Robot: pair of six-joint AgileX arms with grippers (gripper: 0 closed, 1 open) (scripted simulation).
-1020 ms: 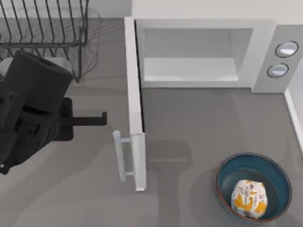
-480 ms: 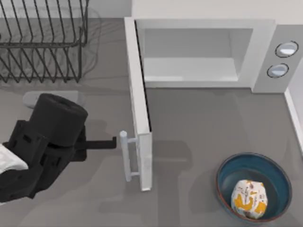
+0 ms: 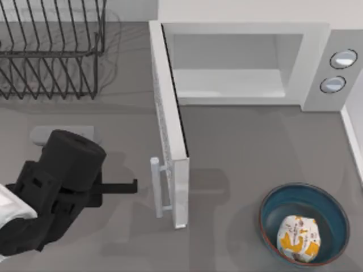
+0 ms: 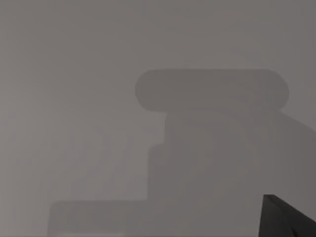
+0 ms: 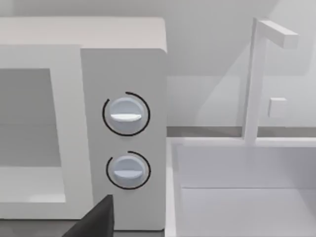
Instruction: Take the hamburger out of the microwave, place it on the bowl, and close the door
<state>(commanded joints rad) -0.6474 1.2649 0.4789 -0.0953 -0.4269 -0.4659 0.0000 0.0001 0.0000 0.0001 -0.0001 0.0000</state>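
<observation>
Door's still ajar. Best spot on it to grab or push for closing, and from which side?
Go for the pale bar handle at the free edge of the door, farthest from the hinge. It stands off the outer face, on the table's left, where the left gripper already sits. Push rightward toward the microwave.

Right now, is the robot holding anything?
No. The left pincer sits just beside the door handle, not gripping it. The hamburger lies in the bowl.

We see a white microwave (image 3: 249, 62) with two grey-rimmed knobs (image 5: 126, 114), its white door (image 3: 170, 141) open. The bowl (image 3: 334, 218) is deep blue-teal with a reddish-brown rim; the hamburger (image 3: 298, 239) is cream-white with orange-yellow patches. Our left gripper (image 3: 127, 186) is black, the table (image 3: 238, 153) grey.
</observation>
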